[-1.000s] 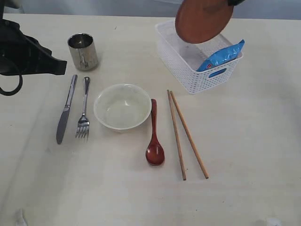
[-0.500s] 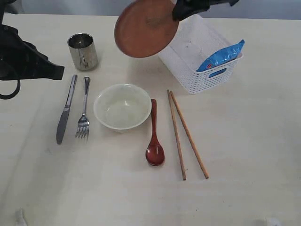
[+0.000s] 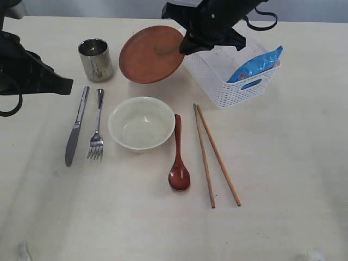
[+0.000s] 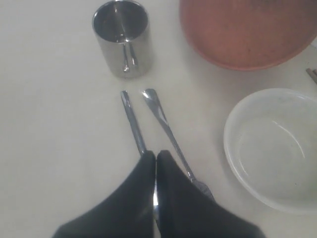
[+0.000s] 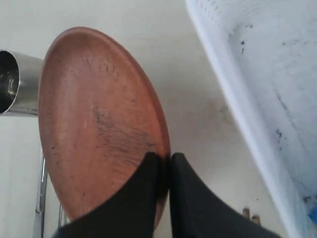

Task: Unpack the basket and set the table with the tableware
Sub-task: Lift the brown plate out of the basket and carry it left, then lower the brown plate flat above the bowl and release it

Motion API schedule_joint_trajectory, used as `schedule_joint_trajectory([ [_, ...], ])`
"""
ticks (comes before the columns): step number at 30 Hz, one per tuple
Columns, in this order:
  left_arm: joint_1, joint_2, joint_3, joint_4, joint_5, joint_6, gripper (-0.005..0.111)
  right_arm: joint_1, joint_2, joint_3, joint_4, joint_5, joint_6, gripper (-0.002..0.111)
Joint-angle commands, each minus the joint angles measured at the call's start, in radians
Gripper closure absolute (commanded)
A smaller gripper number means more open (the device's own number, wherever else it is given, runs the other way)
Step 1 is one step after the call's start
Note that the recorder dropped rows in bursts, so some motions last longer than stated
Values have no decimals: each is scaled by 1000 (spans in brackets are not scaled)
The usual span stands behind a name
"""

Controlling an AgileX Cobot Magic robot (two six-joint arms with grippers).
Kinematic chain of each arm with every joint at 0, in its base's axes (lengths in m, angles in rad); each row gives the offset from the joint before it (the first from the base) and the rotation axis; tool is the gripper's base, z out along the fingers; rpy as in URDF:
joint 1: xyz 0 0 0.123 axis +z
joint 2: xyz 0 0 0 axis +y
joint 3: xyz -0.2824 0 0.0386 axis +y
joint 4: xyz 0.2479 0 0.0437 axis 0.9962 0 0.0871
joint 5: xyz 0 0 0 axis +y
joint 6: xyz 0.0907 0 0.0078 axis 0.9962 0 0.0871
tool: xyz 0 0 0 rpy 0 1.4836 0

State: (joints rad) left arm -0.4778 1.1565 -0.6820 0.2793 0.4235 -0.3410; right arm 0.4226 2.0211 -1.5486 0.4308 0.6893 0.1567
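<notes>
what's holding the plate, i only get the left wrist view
Observer: The right gripper, shut on the plate's rim.
Operator: is it flat
Observer: No, tilted, between the cup and the basket.
Operator: anything left in the basket
Observer: A blue packet shows in it; the arm hides part of the inside.
</notes>
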Motion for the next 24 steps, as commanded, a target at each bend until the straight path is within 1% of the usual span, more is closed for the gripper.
schedule_joint_trajectory([
  [1, 3, -8, 6, 1, 5, -6, 106, -1, -2, 38, 14, -56, 27, 109],
  [11, 3, -8, 6, -2, 5, -10, 106, -1, 1, 96, 14, -126, 35, 109],
  [24, 3, -8, 6, -2, 5, -22, 106, -1, 61, 96, 44, -155, 46, 109],
])
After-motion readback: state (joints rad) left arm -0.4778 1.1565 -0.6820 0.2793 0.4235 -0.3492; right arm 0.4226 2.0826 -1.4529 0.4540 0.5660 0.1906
